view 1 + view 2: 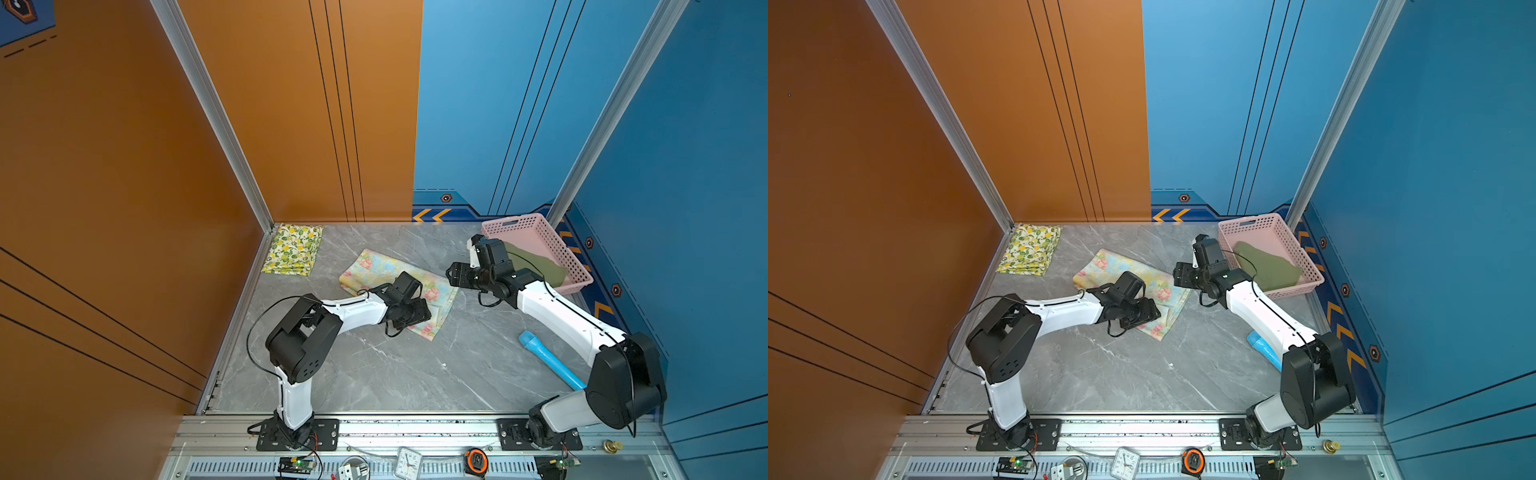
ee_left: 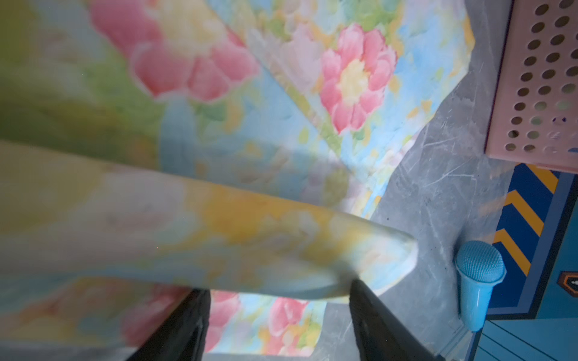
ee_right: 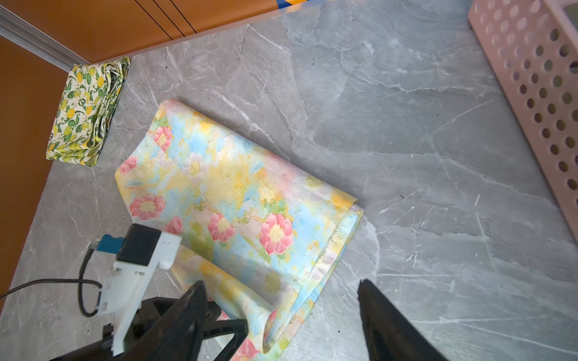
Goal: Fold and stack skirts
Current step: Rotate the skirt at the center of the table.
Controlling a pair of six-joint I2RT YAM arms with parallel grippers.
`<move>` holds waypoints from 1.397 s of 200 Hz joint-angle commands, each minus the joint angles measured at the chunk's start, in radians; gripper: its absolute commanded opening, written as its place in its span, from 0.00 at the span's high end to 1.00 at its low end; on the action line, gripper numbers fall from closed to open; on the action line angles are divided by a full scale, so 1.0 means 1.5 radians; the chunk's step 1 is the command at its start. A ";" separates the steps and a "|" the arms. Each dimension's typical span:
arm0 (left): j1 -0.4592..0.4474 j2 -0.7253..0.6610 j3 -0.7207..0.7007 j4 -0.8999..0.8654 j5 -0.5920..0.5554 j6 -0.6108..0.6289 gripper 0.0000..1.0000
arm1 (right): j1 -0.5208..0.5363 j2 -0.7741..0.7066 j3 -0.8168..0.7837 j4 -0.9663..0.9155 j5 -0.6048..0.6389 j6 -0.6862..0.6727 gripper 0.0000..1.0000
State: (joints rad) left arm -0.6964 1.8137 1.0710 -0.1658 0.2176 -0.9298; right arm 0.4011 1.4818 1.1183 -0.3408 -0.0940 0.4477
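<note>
The pastel flowered skirt [image 1: 374, 266] [image 3: 219, 187] lies partly folded mid-table. My left gripper [image 1: 417, 313] [image 2: 278, 287] hovers over its near right corner, jaws wide apart; a raised fold of the cloth [image 2: 250, 237] crosses just ahead of the fingertips, not pinched. Just past the skirt's right edge, my right gripper [image 1: 455, 274] [image 3: 281, 283] stands open and holds nothing. The lemon-print skirt [image 1: 293, 249] [image 3: 87, 112] sits folded in the far left corner. The olive skirt [image 1: 536, 266] [image 1: 1266, 266] lies in the pink basket [image 1: 540, 232].
The pink basket stands at the far right corner against the blue wall, behind my right wrist. A blue toy microphone [image 1: 548, 361] [image 2: 478, 275] lies on the table's right side beside the right arm. Orange wall runs along the left edge.
</note>
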 commanded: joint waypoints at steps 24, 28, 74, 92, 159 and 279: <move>0.060 -0.229 -0.124 -0.129 -0.043 0.068 0.24 | 0.025 0.054 -0.011 -0.033 0.020 0.036 0.25; 0.066 -0.249 -0.129 -0.145 -0.048 0.073 0.24 | 0.029 0.060 -0.011 -0.032 0.020 0.039 0.26; 0.171 -0.416 -0.161 -0.277 -0.078 0.122 0.23 | 0.051 0.139 0.009 -0.018 0.021 0.062 0.32; 0.196 -0.446 -0.163 -0.301 -0.082 0.133 0.23 | 0.050 0.168 0.016 -0.011 0.022 0.067 0.36; 0.222 -0.483 -0.178 -0.321 -0.078 0.143 0.23 | 0.035 0.242 0.038 0.025 0.001 0.081 0.49; 0.229 -0.486 -0.191 -0.319 -0.085 0.147 0.22 | -0.030 0.229 0.006 0.096 -0.025 0.093 0.49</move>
State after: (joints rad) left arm -0.3599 1.0882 0.7921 -0.6254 0.1123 -0.7254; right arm 0.3611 1.8462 1.1584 -0.2398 -0.1200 0.5594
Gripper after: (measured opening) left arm 0.775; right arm 0.501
